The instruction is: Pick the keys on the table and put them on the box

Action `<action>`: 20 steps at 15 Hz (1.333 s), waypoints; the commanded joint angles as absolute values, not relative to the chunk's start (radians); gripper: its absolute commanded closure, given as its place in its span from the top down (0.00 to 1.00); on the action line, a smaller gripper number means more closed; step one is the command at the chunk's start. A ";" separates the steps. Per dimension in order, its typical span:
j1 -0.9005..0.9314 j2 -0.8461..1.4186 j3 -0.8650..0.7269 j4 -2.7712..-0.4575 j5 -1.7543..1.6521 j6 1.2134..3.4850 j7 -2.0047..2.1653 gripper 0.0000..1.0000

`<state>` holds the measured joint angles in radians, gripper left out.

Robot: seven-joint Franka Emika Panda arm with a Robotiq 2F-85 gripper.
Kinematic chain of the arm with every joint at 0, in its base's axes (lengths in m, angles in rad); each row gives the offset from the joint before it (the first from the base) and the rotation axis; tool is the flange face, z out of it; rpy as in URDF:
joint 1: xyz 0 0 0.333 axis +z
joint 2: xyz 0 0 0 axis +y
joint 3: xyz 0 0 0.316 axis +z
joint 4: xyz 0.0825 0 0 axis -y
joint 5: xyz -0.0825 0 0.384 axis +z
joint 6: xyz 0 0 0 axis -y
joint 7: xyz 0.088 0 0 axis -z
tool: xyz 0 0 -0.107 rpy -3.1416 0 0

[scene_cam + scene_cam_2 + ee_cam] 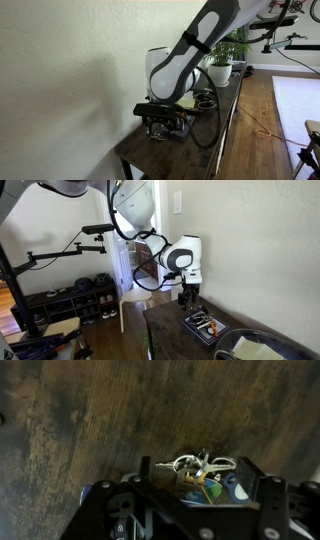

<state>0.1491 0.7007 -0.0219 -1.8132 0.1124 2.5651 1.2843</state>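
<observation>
A: Gripper fills the near edge. Its jaws look spread, pinching nothing. Keys?
B: Keys lie between its fingers, over the box on the table. Probably light, stiff, slippery, a loose bunch. I'd pinch the ring.
A: Anything hidden?
B: Box rim is dark and blurred. Can't tell if the keys rest on the clutter inside. In both exterior views they're too small to see.

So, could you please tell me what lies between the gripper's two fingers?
The keys lie between the fingers, beside small coloured items; the wrist view shows it.
</observation>
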 commanded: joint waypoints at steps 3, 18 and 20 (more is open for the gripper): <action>0.178 0.733 -0.049 -1.778 0.130 2.555 1.330 0.42; 0.159 0.672 -0.007 -1.806 0.159 2.561 1.279 0.07; 0.163 0.645 -0.009 -1.821 0.160 2.568 1.280 0.06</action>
